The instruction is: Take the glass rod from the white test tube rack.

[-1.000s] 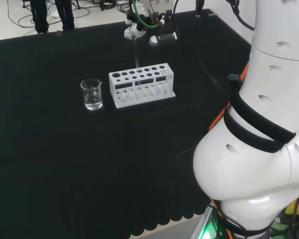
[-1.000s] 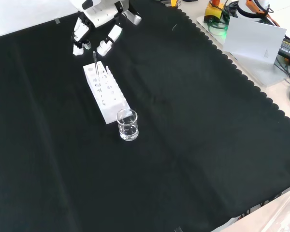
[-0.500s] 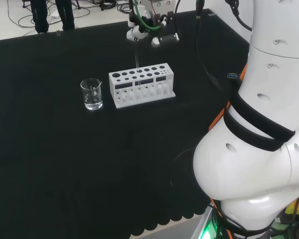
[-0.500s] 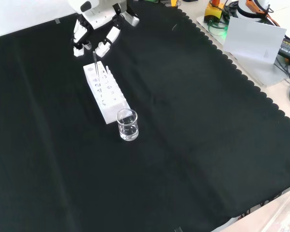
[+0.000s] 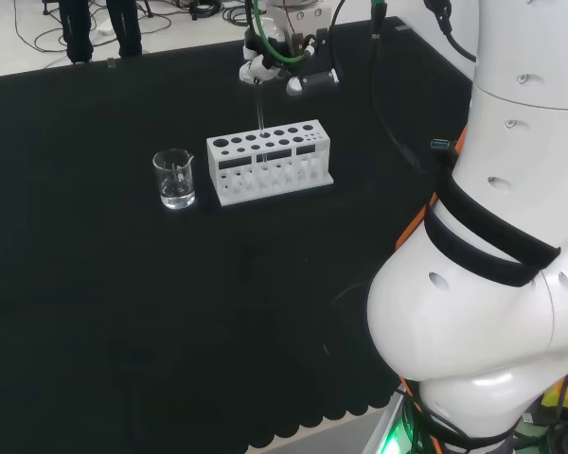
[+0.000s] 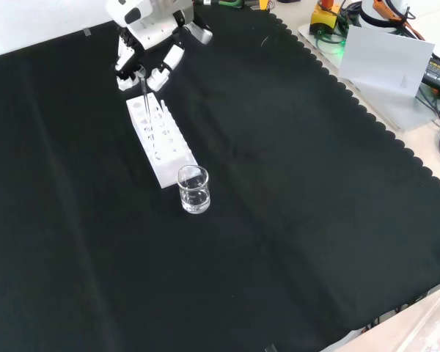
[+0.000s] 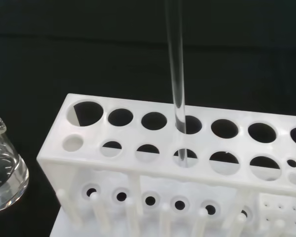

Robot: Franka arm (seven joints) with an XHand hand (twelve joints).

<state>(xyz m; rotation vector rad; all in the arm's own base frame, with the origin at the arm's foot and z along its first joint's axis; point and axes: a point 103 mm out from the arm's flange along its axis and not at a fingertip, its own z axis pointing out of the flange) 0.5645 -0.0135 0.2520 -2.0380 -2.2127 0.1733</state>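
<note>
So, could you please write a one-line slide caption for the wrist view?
Glass rod standing upright in a hole of the white test tube rack, a beaker beside it.

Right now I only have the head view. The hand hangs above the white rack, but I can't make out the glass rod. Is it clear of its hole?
Observer: No. In the wrist view the glass rod passes down through a hole in the top plate of the white rack, and its lower end shows just beneath that plate.
Operator: Does the hand have it?
Observer: Not yet. In the front view the hand is over the rack's far end, and its fingers are still open around the rod's top.
Operator: Anything in the neighbouring holes?
Observer: In the wrist view, the holes around the rod hold nothing.
</note>
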